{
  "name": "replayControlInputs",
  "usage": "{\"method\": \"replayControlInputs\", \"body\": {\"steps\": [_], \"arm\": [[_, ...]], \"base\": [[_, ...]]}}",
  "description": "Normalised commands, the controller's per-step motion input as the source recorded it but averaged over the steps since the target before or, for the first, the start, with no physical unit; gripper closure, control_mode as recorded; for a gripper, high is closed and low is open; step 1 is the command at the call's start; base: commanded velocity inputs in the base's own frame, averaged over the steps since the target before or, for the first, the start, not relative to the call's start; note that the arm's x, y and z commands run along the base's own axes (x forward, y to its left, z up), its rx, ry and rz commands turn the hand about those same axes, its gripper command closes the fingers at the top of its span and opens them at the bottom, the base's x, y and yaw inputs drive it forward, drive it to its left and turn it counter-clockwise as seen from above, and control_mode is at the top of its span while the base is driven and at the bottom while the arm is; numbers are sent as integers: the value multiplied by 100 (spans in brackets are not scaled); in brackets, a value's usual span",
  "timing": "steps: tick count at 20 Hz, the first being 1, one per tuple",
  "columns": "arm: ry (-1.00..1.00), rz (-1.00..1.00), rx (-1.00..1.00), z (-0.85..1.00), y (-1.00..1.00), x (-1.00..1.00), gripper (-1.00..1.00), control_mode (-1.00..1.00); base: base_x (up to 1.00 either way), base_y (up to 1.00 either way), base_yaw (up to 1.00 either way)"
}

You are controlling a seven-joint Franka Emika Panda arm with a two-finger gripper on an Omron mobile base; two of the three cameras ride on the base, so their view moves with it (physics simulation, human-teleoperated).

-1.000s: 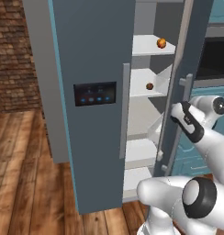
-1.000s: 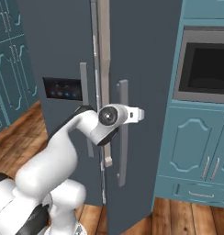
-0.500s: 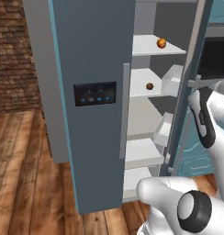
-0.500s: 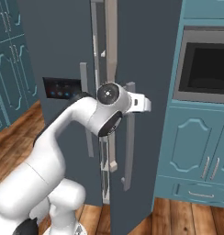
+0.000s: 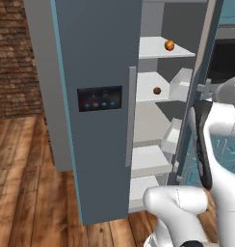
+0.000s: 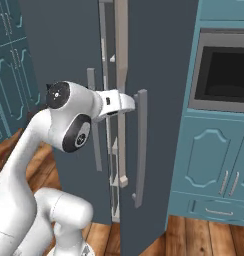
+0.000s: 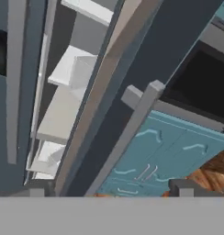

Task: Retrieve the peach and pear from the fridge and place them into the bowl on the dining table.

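Fridge (image 5: 97,58) partly open: right door (image 6: 159,75) swung out, edge-on in the left base view, white shelves visible through the gap. Peach (image 5: 169,45) on the top shelf (image 5: 160,48), at about 1 o'clock in the left base view, near that shelf's right end. Pear (image 5: 157,90) on the next shelf down, at roughly 6 o'clock from the peach, well apart from it, each alone on its own shelf. Lower shelves white, contents not discernible. White door bins (image 5: 179,83) just right of the pear, seemingly holding nothing.

Left door shut, carrying the black panel (image 5: 99,98) with blue lights and a pale bar handle (image 5: 131,116) along its right edge.

In the right base view, arm reaching from 8 o'clock toward the centre, wrist ending near the right door's bar handle (image 6: 140,150). Gripper (image 6: 133,102) just short of that handle near its upper end; fingers hidden there, so opening impossible to tell from that side. In the hand view, two grey fingertips (image 7: 185,188) at the bottom edge, set wide apart, with the handle (image 7: 132,133) running diagonally up between them; no contact with it.

Oven (image 6: 221,72) set in teal cabinets (image 6: 209,165) at 3 o'clock of the fridge. Wooden floor (image 5: 23,193) below, brick wall (image 5: 13,58) at 9 o'clock in the left base view.
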Motion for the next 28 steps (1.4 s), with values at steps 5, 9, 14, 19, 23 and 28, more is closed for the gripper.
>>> {"method": "replayControlInputs", "body": {"steps": [5, 9, 14, 19, 23, 28], "arm": [[-1, 0, -48, 5, 100, -2, -100, -100], [2, 0, -52, 11, 83, -2, -100, -100], [17, -2, -40, 33, 61, -4, -100, -100], [31, -6, -22, 28, 20, 21, -100, -100], [38, -16, -12, 35, -2, 55, -100, -100], [19, -17, -5, 8, -24, 47, -100, -100]], "base": [[0, 0, 0], [0, 0, 0], [0, 0, 0], [0, 0, 0], [0, 0, 0], [0, 0, 0]]}}
